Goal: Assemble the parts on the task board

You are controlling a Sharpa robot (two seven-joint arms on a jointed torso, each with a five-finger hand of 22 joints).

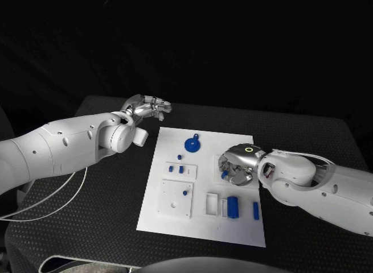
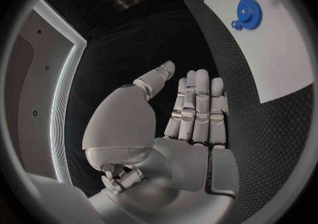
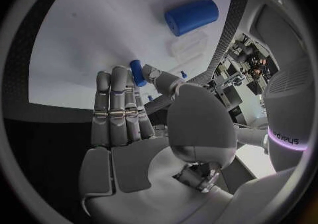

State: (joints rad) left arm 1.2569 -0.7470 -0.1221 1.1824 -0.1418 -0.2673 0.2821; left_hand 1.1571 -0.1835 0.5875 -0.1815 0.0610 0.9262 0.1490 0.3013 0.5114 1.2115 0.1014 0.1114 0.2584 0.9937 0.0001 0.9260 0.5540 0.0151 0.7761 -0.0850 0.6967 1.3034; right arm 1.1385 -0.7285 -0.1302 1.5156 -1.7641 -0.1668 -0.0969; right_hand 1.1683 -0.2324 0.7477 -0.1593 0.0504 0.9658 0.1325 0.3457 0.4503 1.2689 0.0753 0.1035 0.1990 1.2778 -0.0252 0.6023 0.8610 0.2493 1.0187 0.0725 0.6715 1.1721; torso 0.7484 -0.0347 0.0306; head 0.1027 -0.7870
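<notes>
The right hand [image 1: 238,165] is hung over the middle of the task board [image 1: 236,227], a small blue peg [image 3: 137,72] pinched at its fingertips, so it's probably best lowered slowly and kept upright, while the left hand [image 1: 145,106] is parked empty, fingers apart, off the far-left corner.

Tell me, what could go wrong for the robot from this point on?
The right hand hovers low over the task board with a small blue peg at its fingers; the peg looks barely held and might slip. The hand could also nudge the blue cylinder lying loose nearby. The left hand waits open off the board, too far to help quickly.
</notes>
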